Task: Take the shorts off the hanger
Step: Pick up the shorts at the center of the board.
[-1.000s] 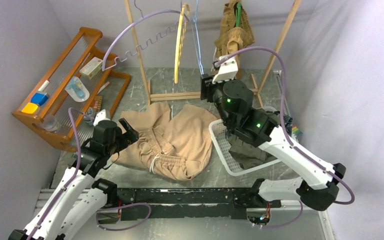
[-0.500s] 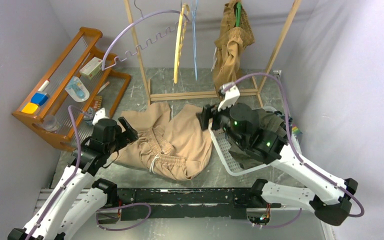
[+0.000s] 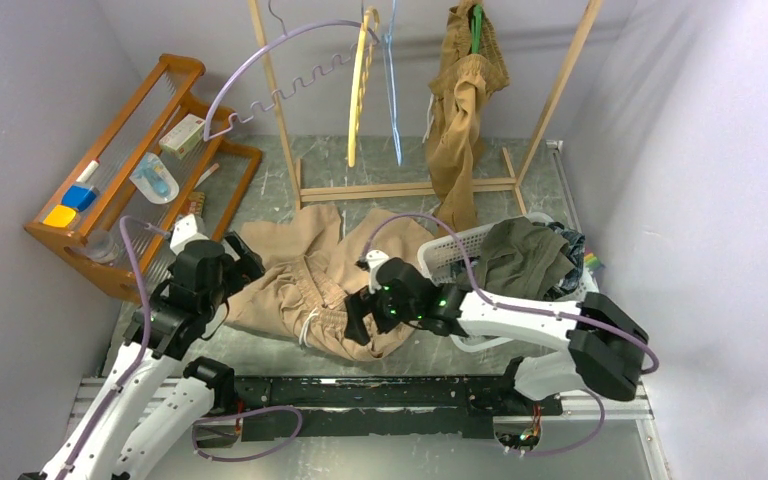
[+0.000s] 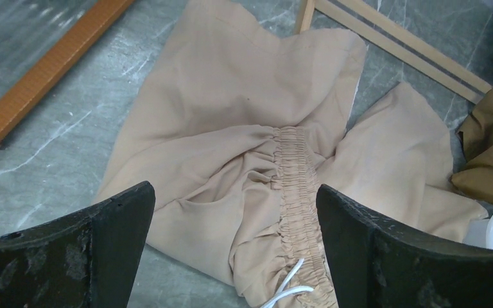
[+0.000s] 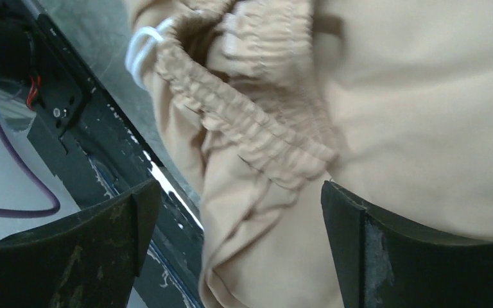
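Note:
Light beige shorts [image 3: 345, 270] with a white drawstring [image 3: 307, 325] lie spread on the table. My left gripper [image 3: 248, 262] is open over their left part; in the left wrist view the waistband [image 4: 292, 186] lies between the open fingers of the gripper [image 4: 234, 256]. My right gripper [image 3: 353, 325] is open, low over the shorts' near edge, with cloth [image 5: 263, 192] between its fingers. Tan-brown shorts [image 3: 462, 95] hang on a green hanger [image 3: 476, 25] on the rack. Olive green shorts [image 3: 520, 255] lie in a white basket [image 3: 440, 258], with dark cloth [image 3: 566, 243] behind them.
A wooden rack [image 3: 400, 188] holds an empty yellow hanger [image 3: 359, 95] and an empty blue hanger [image 3: 392, 90]. An orange wooden shelf [image 3: 125, 170] with small items stands at the left. A black rail [image 3: 360, 390] runs along the near edge.
My right arm has swung down from the blue hanger to the near edge of the beige shorts. The olive shorts now show in the basket. My left gripper shifted slightly.

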### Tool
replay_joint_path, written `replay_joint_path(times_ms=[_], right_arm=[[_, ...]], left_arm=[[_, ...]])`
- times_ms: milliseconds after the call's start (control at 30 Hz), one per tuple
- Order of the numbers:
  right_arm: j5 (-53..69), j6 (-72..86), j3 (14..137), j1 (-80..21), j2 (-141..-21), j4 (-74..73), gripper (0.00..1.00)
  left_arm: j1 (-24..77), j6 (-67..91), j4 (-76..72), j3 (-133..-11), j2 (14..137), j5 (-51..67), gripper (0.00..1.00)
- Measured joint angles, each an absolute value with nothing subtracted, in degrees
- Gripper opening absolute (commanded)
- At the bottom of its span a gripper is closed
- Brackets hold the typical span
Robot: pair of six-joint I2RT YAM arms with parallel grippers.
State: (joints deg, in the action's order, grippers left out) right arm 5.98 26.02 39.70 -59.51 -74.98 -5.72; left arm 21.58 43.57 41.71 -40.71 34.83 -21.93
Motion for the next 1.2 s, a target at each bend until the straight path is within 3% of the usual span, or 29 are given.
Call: replay_joint_path(times_ms=[567,800,933,1067,1167,1200], right_arm=[[1.3,18.8,58.6,-63.5,-97.1,-4.4,1.00],[-10.3,17.1,62.9,-65.8,-106.5,-10.1,0.99],[-14.6,16.7,64.9,-68.3,-108.1,-11.1,0.74],[-18.4,17.6,65.1,-71.1,-108.6,-10.3,0.40],[-19.3,18.1,64.1,-72.3,-108.0,-9.3,0.02],[-19.6,18.4,63.5,-72.4,-107.4,-9.4,0.00]], left_arm=[[21.6,42.0,41.3,-40.3,27.2,-24.5,1.00],[21.6,41.7,41.4,-40.3,29.2,-24.4,0.99],[21.6,41.7,41.4,-40.3,29.3,-24.5,0.99],[21.6,41.7,41.4,-40.3,29.0,-24.5,0.99],[21.6,41.7,41.4,-40.3,28.5,-24.5,0.99],[21.6,41.7,41.4,-40.3,28.3,-24.5,0.99]])
